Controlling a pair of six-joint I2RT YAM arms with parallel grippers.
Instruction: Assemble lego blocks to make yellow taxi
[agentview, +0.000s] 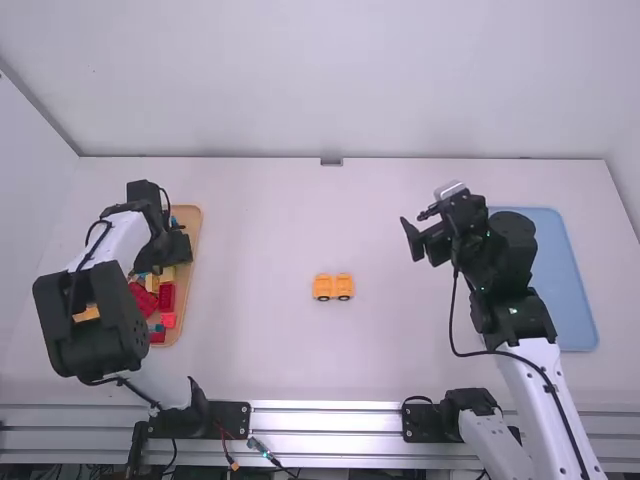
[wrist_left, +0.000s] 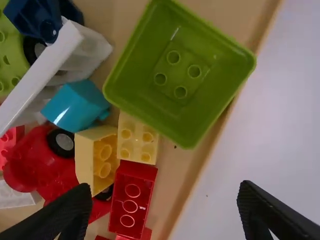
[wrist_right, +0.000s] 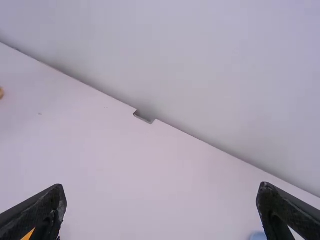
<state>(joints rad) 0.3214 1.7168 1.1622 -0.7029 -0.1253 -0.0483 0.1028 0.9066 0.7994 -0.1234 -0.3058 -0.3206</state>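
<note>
One white table (agentview: 260, 350), pale wall (agentview: 330, 80) behind, left gripper (agentview: 174, 248) spread over tan tray (agentview: 196, 228), right gripper (agentview: 420, 228) spread near blue tray (agentview: 575, 290)

- High view: high up, facing forward and down over the desk (agentview: 240, 350).
- Left wrist: close above the tray (wrist_left: 180, 177), shared with high.
- Right wrist: across desk toward wall (wrist_right: 210, 60).

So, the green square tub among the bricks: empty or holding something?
Empty: the floor of the green tub lies bare, nothing on its four studs.
</note>
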